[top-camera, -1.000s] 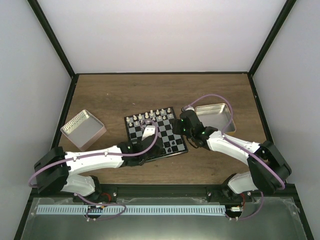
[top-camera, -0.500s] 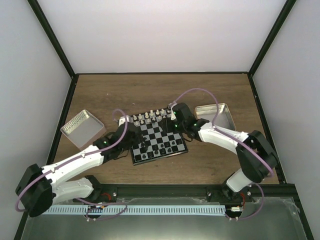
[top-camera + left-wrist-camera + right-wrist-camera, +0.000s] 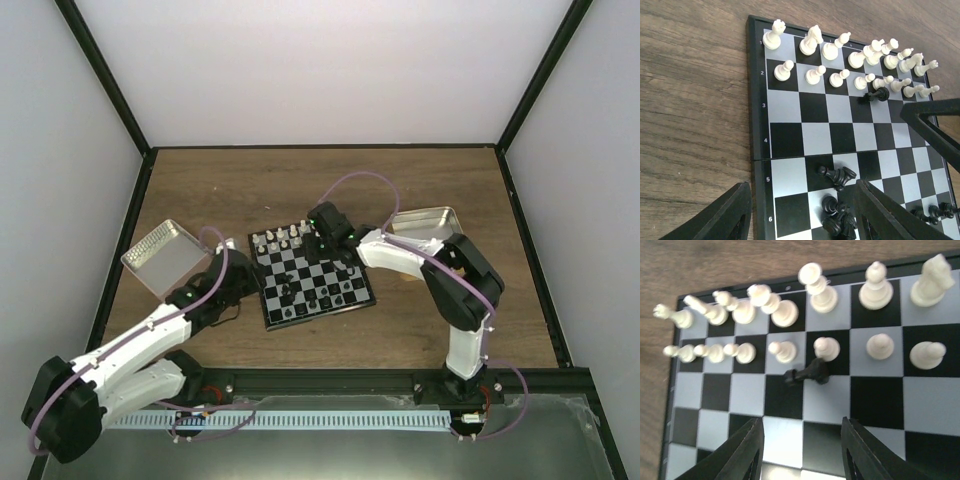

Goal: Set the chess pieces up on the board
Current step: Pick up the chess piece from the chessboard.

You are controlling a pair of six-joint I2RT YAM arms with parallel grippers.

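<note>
Since the earlier frames the board point(image 3: 312, 278) has been left by the left gripper point(image 3: 232, 283), which is now drawn back just off its left edge. The right gripper point(image 3: 328, 228) has been carried from the board's right edge to its far rows, part of which it hides from above. The board is set mid-table, slightly skewed. One black piece point(image 3: 807, 374) is laid on its side just beside the white pawns point(image 3: 826, 347). The other black chess pieces point(image 3: 838, 176) are clustered on the near half, some toppled, their kinds hard to make out. The board's near edge is cut off in both wrist views. Both pairs of fingers are held spread, with nothing gripped. A left tin point(image 3: 165, 258) and a right tin point(image 3: 430, 225) are seen flanking the board on the wooden table point(image 3: 300, 180).
</note>
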